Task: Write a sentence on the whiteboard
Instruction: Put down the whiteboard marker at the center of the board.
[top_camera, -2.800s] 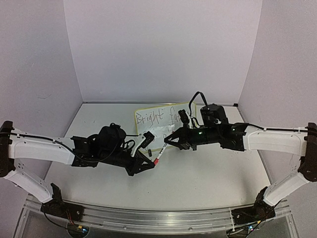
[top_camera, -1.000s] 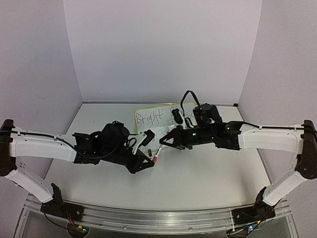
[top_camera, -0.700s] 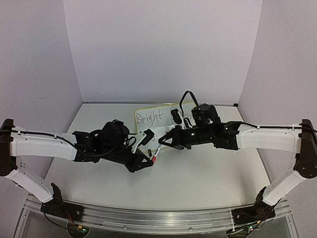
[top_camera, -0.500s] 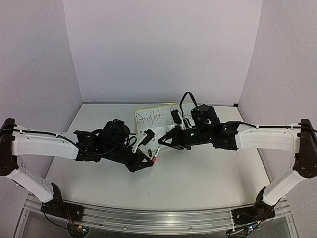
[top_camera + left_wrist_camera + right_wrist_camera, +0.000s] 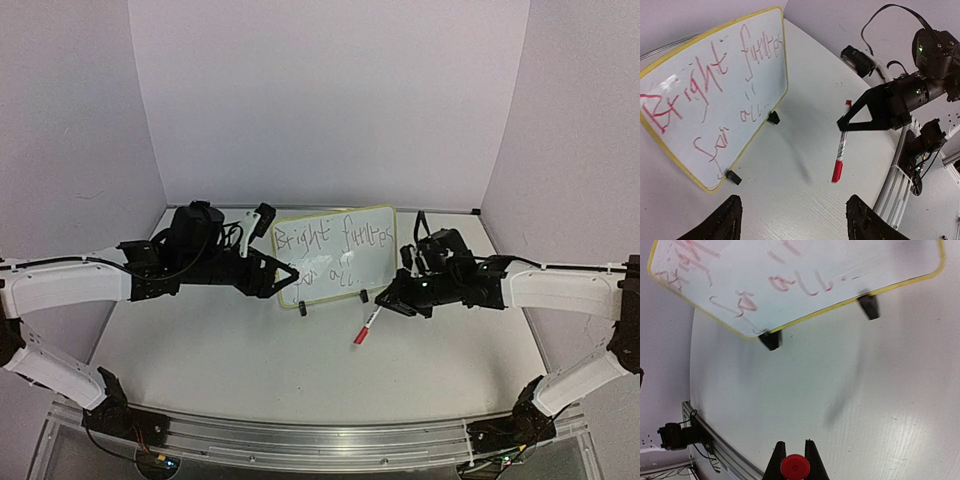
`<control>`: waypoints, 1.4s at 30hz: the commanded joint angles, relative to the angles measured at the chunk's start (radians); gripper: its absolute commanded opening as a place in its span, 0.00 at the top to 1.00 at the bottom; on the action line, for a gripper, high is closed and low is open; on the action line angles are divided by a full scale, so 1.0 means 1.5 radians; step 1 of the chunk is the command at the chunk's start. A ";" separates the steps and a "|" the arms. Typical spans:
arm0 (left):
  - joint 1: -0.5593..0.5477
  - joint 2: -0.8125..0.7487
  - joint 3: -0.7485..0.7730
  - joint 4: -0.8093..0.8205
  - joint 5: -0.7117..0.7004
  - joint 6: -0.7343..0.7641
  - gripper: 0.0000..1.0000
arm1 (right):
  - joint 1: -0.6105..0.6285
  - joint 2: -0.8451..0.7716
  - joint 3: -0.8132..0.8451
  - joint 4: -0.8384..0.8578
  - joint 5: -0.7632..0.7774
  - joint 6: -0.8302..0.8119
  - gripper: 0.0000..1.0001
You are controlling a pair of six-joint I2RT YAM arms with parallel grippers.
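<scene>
A small white board with a pale yellow rim [image 5: 372, 266] stands upright mid-table on the white table [image 5: 300, 365], with two lines of thin scrawled handwriting [image 5: 330, 241] on its face. The left gripper [image 5: 288, 272], fingers spread, sits just beside its left edge. The right gripper [image 5: 383, 301], near the lower right corner, pinches a white marker pen with a red cap [image 5: 366, 325], red end lowest.

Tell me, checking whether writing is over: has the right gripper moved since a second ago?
Yes: the right gripper went rightward, from before the whiteboard to past its right foot.
</scene>
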 commanded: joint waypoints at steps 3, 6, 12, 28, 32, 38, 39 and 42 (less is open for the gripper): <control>0.082 -0.070 -0.051 -0.095 -0.055 -0.012 0.24 | -0.090 -0.027 -0.037 -0.044 0.041 -0.044 1.00; 0.136 -0.088 -0.077 -0.101 -0.047 -0.028 0.23 | -0.120 -0.008 -0.036 -0.043 0.046 -0.064 1.00; 0.210 -0.099 -0.122 -0.092 -0.039 -0.057 0.22 | -0.164 0.041 -0.014 -0.043 0.055 -0.092 0.95; 0.336 -0.098 -0.187 -0.039 -0.080 -0.072 0.17 | -0.252 0.037 -0.028 -0.073 0.117 -0.148 0.02; 0.398 -0.110 -0.195 -0.027 -0.122 -0.057 0.15 | -0.277 0.001 -0.030 -0.083 0.164 -0.183 0.02; 0.444 -0.199 -0.229 0.045 -0.235 -0.008 0.11 | -0.292 -0.137 -0.080 -0.031 0.265 -0.261 0.02; 0.444 -0.218 -0.240 0.075 -0.261 0.005 0.09 | -0.292 -0.167 -0.096 -0.010 0.281 -0.279 0.02; 0.444 -0.254 -0.288 0.140 -0.361 0.034 0.06 | -0.293 -0.267 -0.160 0.065 0.347 -0.320 0.02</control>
